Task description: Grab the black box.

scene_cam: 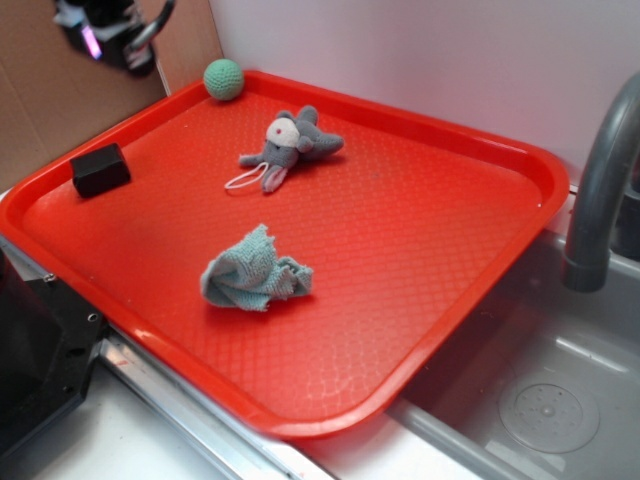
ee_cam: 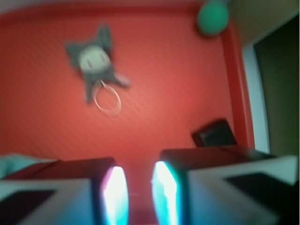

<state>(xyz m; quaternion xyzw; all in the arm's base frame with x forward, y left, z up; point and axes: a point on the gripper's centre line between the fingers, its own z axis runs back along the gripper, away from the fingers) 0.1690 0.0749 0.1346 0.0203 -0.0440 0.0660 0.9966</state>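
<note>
- Red tray (scene_cam: pixel 480 170) beside a sink holds 1 black box (scene_cam: pixel 100 169) at its left edge.
- Gripper (scene_cam: pixel 112 32), upper left, fingers narrowly parted, empty, well above the box.
- 1 green ball (scene_cam: pixel 224 79), 1 plush mouse (scene_cam: pixel 290 145), 1 cloth (scene_cam: pixel 252 274).

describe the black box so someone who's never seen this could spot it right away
Find the big red tray beside the sink. Along its left rim, down from the green ball in the far corner, sits the black box. It is the only dark, hard-edged thing on the tray: low, matte and squarish, unlike the round ball, the grey plush mouse and the crumpled cloth.
</note>
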